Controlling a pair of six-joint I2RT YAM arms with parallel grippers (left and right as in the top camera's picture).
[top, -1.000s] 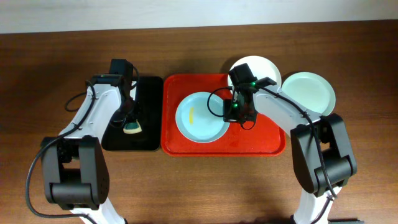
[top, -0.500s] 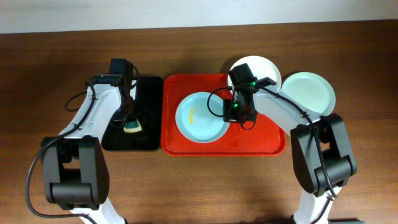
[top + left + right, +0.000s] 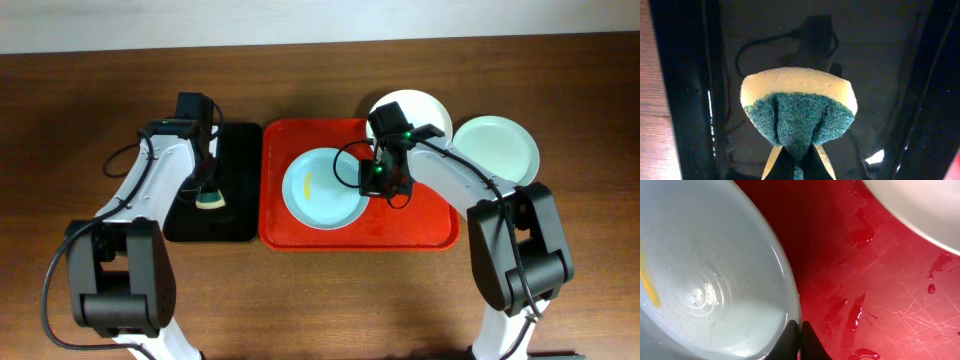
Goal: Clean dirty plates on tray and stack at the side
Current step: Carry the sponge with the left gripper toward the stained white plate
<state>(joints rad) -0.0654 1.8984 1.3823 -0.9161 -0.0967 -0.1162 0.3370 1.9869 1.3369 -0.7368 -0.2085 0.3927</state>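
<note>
On the red-orange tray (image 3: pixel 420 225) lies a light blue plate (image 3: pixel 325 195) with a yellow smear (image 3: pixel 310 185). My right gripper (image 3: pixel 378 180) is shut on this plate's right rim; in the right wrist view its fingertips (image 3: pixel 799 342) pinch the plate (image 3: pixel 705 270) edge over the wet tray (image 3: pixel 880 280). A white plate (image 3: pixel 415 108) overlaps the tray's back right corner. A mint green plate (image 3: pixel 497 148) rests on the table to the right. Over the black tray (image 3: pixel 238 160), my left gripper (image 3: pixel 208 188) is shut on a yellow and green sponge (image 3: pixel 211 201), squeezed at its green side (image 3: pixel 798 115).
The black tray (image 3: pixel 880 60) is wet and glossy, and stands just left of the red tray. Water streaks and drops lie on the red tray floor (image 3: pixel 855 310). The white plate's edge (image 3: pixel 920 210) is close behind my right gripper. Bare wooden table (image 3: pixel 320 300) lies in front.
The sponge in my left gripper has shifted slightly toward the back of the black tray. My right arm and the light blue plate have not moved.
</note>
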